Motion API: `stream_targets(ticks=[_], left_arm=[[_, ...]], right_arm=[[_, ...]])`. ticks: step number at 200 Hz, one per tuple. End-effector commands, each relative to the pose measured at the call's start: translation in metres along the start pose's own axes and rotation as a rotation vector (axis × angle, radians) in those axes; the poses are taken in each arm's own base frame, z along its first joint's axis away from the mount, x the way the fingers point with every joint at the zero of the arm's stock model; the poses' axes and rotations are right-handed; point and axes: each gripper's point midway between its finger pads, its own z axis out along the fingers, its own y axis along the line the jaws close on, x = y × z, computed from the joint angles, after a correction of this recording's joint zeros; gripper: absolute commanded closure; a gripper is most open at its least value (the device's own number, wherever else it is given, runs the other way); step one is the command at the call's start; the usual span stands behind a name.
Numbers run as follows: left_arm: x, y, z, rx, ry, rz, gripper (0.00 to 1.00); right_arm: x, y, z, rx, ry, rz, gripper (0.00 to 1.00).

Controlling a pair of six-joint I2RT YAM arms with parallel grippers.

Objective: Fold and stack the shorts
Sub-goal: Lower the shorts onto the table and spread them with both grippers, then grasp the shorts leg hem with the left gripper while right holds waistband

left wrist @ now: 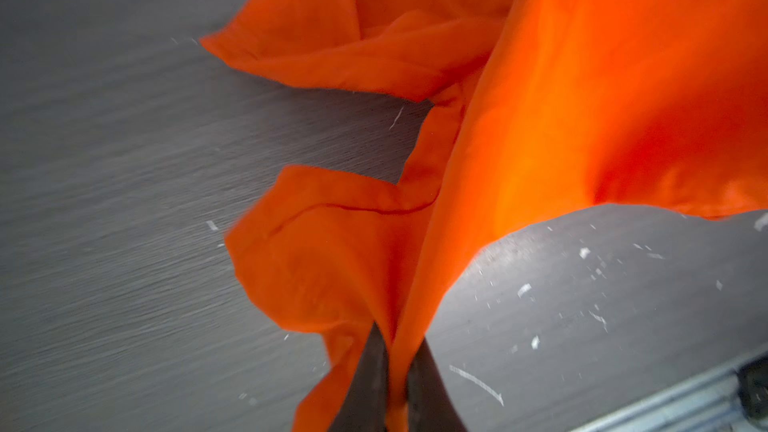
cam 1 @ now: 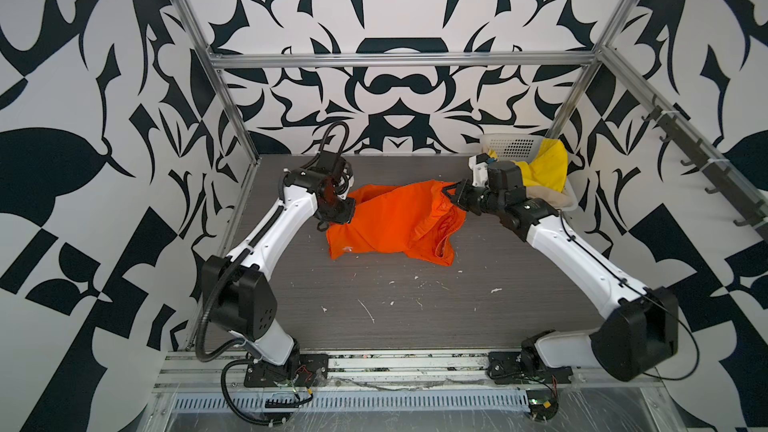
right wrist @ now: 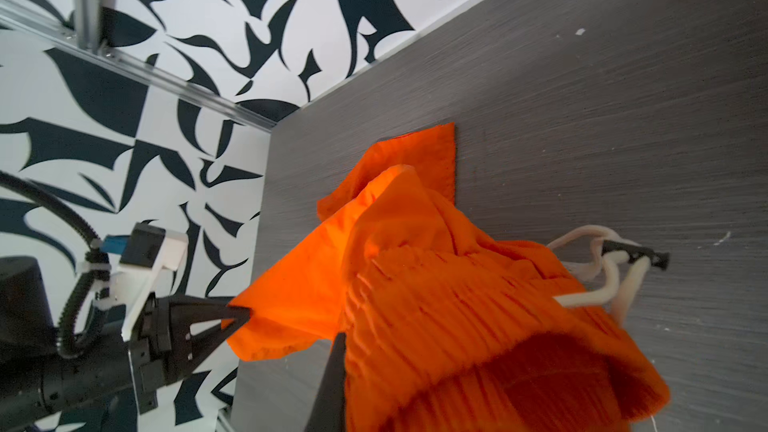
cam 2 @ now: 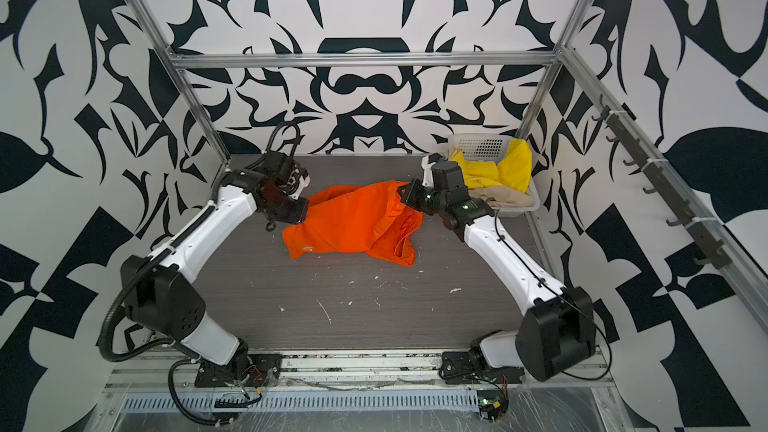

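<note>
orange shorts (cam 1: 390,222) stretch between left gripper (cam 1: 352,206) and right gripper (cam 1: 448,194).

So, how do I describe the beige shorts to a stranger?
Find the white basket in the far right corner of the table. Inside, the beige shorts lie at its near edge, pale and dull beside the bright yellow shorts.

orange shorts (cam 1: 390,222): I'm seeing them hanging crumpled, both ends lifted, lower edge trailing on the table (cam 1: 415,317) | yellow shorts (cam 1: 544,168): lying bunched in the basket (cam 1: 511,145), spilling over its rim | beige shorts (cam 1: 546,198): lying under the yellow
</note>
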Motion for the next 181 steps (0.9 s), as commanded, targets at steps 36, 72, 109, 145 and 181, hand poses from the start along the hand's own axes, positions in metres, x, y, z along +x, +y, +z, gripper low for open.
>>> stream_targets(ticks=[36, 72, 109, 145, 181], left_arm=[[-0.023, 0.040, 0.044, -0.076, 0.191, 0.072, 0.76], [-0.077, 0.061, 0.084, -0.127, 0.152, 0.048, 0.41], [-0.080, 0.053, 0.050, -0.109, 0.043, -0.035, 0.37], [0.001, 0.029, 0.037, 0.009, 0.066, -0.268, 0.37], [0.075, 0.023, 0.046, 0.048, 0.075, -0.651, 0.42]], right_arm=[[0.029, -0.025, -0.023, 0.109, 0.070, -0.015, 1.00], [0.022, -0.065, 0.006, 0.239, 0.046, 0.001, 1.00], [0.017, -0.077, 0.022, 0.276, 0.052, -0.015, 1.00], [0.020, -0.078, 0.022, 0.268, 0.048, -0.017, 1.00], [0.024, -0.077, 0.022, 0.236, 0.043, 0.002, 1.00]])
